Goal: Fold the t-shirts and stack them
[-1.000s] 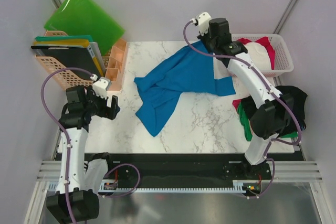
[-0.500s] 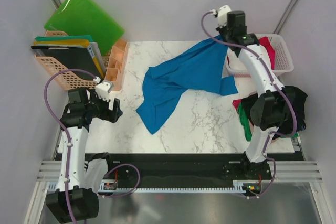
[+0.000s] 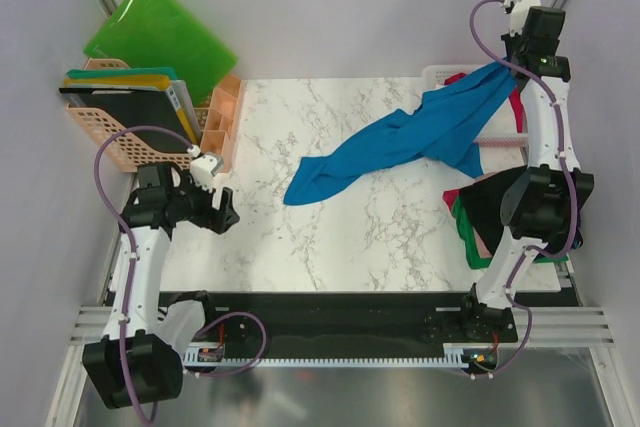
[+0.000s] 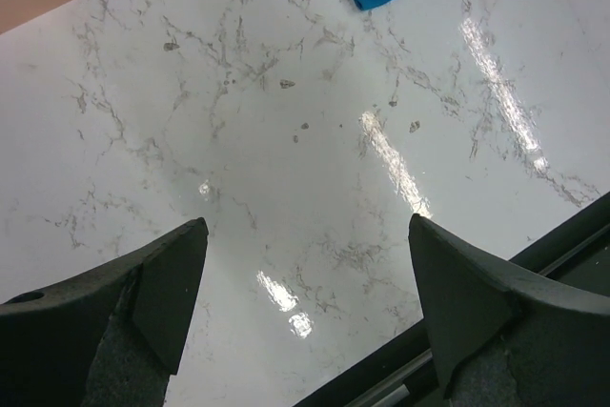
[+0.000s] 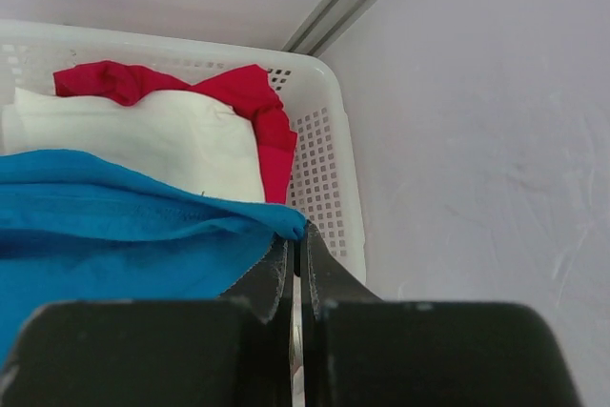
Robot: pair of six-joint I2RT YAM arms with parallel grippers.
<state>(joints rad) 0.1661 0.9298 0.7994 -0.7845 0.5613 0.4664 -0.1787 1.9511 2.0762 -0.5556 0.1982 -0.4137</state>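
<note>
Pinching an edge of the blue t-shirt point(image 3: 420, 137), our right fingers point(image 5: 270, 278) are closed tight on the cloth, high above the white basket point(image 5: 329, 140) at the far right corner. The shirt drapes down from there, its lower end lying on the marble surface point(image 3: 350, 237) near the middle. A red shirt point(image 5: 243, 92) and a white shirt point(image 5: 143, 145) lie in the basket. Our left fingers point(image 4: 162, 283) are spread wide, holding nothing, over the surface's left side.

Open pincer point(image 4: 305, 302) above marble table point(image 4: 286, 140)

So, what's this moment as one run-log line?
right gripper: shut on blue t-shirt, above basket | left gripper: open, empty, above table
</note>
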